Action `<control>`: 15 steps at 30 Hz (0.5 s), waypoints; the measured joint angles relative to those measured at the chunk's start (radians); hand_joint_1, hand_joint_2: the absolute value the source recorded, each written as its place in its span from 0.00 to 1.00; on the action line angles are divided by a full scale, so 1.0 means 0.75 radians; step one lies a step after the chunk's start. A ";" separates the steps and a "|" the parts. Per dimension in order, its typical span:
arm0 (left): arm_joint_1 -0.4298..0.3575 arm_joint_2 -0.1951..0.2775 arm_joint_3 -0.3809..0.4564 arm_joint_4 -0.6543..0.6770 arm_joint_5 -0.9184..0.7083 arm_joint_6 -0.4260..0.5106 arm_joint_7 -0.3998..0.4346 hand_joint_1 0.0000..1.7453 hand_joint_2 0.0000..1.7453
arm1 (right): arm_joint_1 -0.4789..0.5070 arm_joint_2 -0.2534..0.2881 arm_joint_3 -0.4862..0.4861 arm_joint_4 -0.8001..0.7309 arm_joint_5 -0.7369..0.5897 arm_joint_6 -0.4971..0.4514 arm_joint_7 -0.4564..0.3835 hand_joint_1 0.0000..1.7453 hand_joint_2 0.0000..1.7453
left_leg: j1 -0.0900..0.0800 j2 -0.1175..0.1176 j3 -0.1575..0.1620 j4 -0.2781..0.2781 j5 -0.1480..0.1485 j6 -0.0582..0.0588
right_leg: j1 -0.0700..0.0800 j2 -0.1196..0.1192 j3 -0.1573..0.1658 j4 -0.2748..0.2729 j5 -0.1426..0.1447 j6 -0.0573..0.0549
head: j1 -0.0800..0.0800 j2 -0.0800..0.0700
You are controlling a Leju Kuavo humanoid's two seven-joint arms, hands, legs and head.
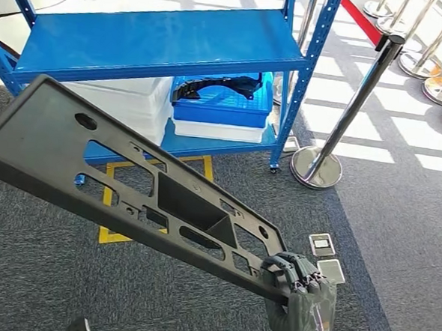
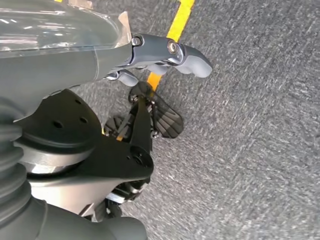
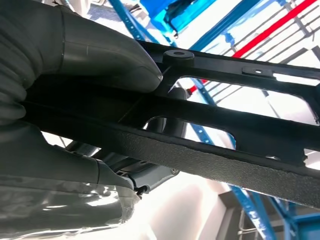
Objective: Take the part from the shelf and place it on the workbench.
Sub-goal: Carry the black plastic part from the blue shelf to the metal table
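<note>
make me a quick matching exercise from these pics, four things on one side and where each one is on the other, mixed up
Things:
1. long black part
2. blue tray
3. chrome post
4. yellow tape

Places:
A. stuck on the carpet in front of the shelf
B. held at one end by the right hand
C. on the shelf's lower level, on a white bin
D. standing on the floor to the right of the shelf

Pairs: 1-B, 2-C, 3-D, 4-A

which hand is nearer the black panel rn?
Right. The right hand grips the black panel at its near end. The left hand hangs over the grey carpet, holding nothing, away from the panel.
</note>
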 joint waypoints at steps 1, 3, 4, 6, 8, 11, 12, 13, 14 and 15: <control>-0.001 0.000 0.000 0.000 0.000 0.000 0.000 0.00 1.00 | -0.001 0.000 -0.001 0.000 0.000 0.000 0.001 1.00 1.00 | -0.001 0.009 0.000 -0.002 0.001 -0.009 | 0.006 0.005 -0.002 -0.004 -0.003 -0.008 | 0.000 0.000; -0.003 0.000 0.000 0.000 0.001 0.000 0.000 0.00 1.00 | 0.000 0.000 -0.003 -0.001 0.001 0.000 0.002 1.00 1.00 | 0.003 0.014 0.004 -0.006 -0.003 -0.026 | 0.007 0.028 -0.007 -0.013 0.006 -0.028 | -0.001 0.000; -0.004 0.000 0.000 0.000 0.001 0.000 -0.001 0.00 1.00 | 0.000 0.000 -0.004 -0.001 0.001 -0.001 0.002 1.00 1.00 | 0.005 -0.004 -0.001 0.007 -0.018 -0.031 | 0.005 0.039 -0.007 -0.020 0.013 -0.040 | -0.001 0.000; -0.002 0.001 0.001 0.000 0.001 -0.001 -0.002 0.00 1.00 | -0.003 0.000 -0.006 -0.002 0.001 -0.002 0.002 1.00 1.00 | 0.005 -0.067 -0.049 0.120 -0.092 -0.034 | 0.001 0.062 -0.006 -0.030 0.023 -0.057 | -0.004 0.000; 0.004 0.001 0.001 0.000 0.001 -0.001 -0.002 0.00 1.00 | -0.004 0.001 -0.009 -0.001 0.003 -0.002 0.002 1.00 1.00 | 0.002 -0.103 -0.134 0.308 -0.173 -0.031 | 0.005 0.091 -0.009 -0.030 0.026 -0.065 | -0.005 0.000; 0.009 0.001 0.001 0.000 0.002 -0.003 -0.002 0.00 1.00 | 0.000 0.001 -0.013 0.000 0.008 -0.002 0.003 1.00 1.00 | 0.000 -0.114 -0.152 0.328 -0.128 -0.025 | 0.010 0.146 -0.009 -0.027 0.028 -0.067 | -0.005 0.000; 0.009 0.001 0.001 0.000 0.002 -0.005 -0.002 0.00 1.00 | 0.002 0.001 -0.014 0.000 0.011 -0.002 0.005 1.00 1.00 | 0.001 -0.127 -0.116 0.240 -0.072 -0.021 | 0.010 0.165 -0.008 -0.024 0.027 -0.066 | -0.005 0.000; 0.008 0.001 0.001 0.000 0.001 -0.007 -0.002 0.00 1.00 | 0.003 0.001 -0.015 0.000 0.016 -0.002 0.007 1.00 1.00 | 0.004 -0.157 -0.079 0.149 -0.027 -0.018 | 0.011 0.183 -0.010 -0.018 0.025 -0.063 | -0.005 0.000; 0.008 0.001 0.001 0.000 0.001 -0.008 -0.002 0.00 1.00 | 0.004 0.001 -0.016 0.000 0.019 -0.002 0.010 1.00 1.00 | 0.007 -0.187 -0.050 0.074 0.003 -0.016 | 0.012 0.200 -0.016 -0.009 0.024 -0.059 | -0.004 0.000; 0.009 0.001 0.001 0.000 0.000 -0.009 -0.001 0.00 1.00 | 0.005 0.001 -0.017 0.000 0.022 -0.002 0.012 1.00 1.00 | 0.009 -0.211 -0.034 0.031 0.015 -0.014 | 0.010 0.214 -0.025 -0.002 0.024 -0.053 | -0.004 0.000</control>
